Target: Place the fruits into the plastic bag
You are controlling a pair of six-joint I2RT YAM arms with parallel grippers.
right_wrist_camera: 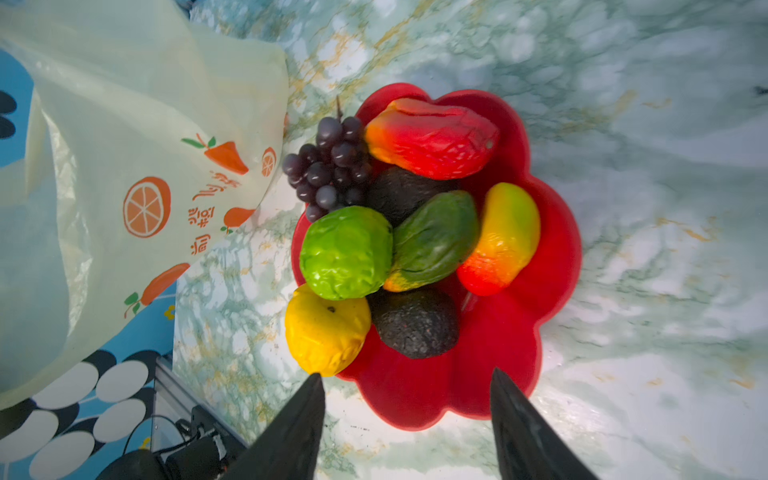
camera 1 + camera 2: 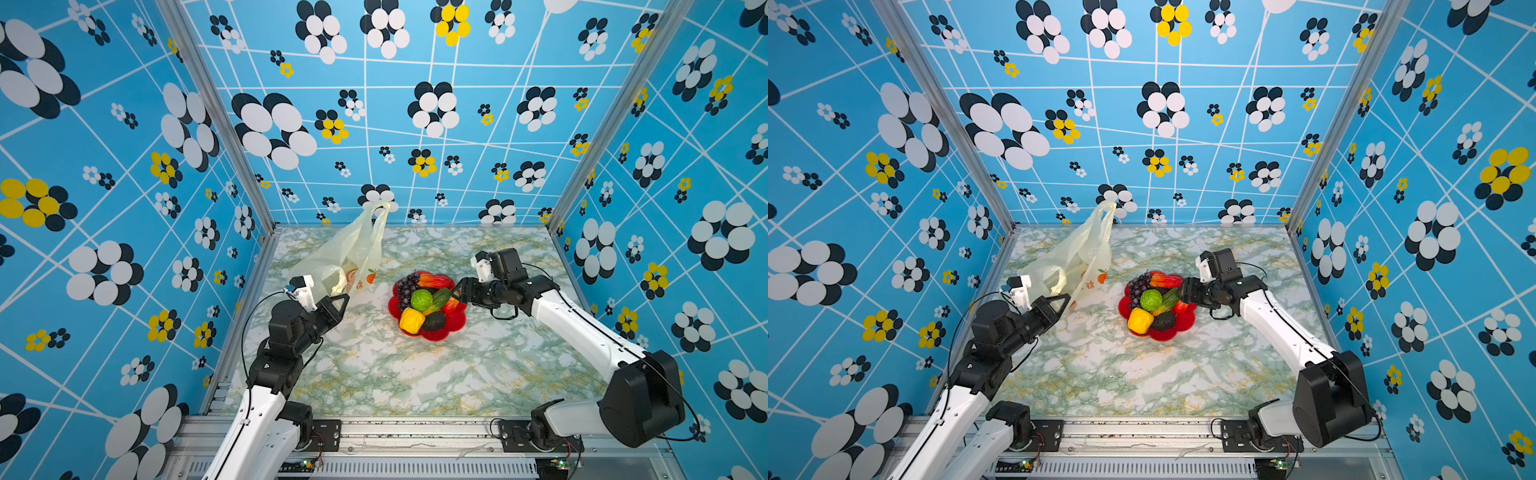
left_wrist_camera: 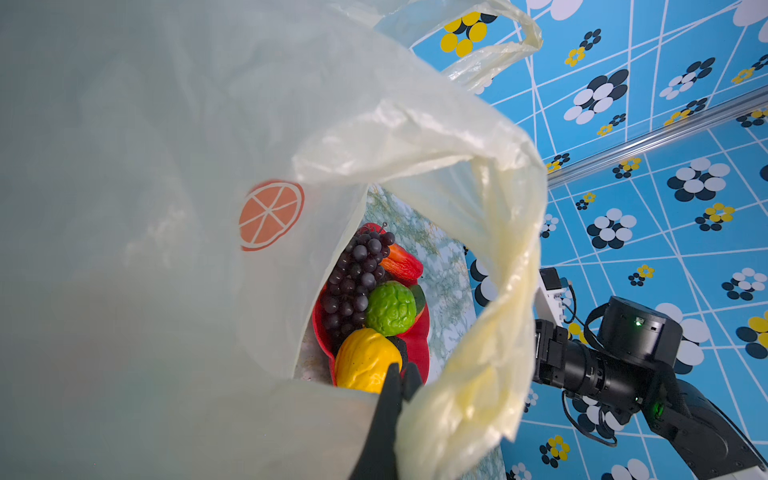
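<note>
1. The left tool (image 2: 341,298) is pinched tight on the rim of the plastic bag (image 2: 349,253). It holds the mouth up off the table (image 2: 415,374), and one loop handle stands upright toward the back wall.
2. In both top views the bag sits at 10 o'clock from the red dish (image 2: 455,326), near it but apart.
3. The fruits (image 2: 1152,301) lie heaped on the dish. The grape bunch (image 2: 405,286) is at 10 o'clock, the yellow piece (image 2: 411,320) at 7 and a dark avocado (image 2: 434,322) at 5. The green ball (image 1: 345,253) is in the middle.
4. The right tool (image 1: 405,374) stands wide and empty at the dish's 3 o'clock edge, pointing at the heap.
</note>
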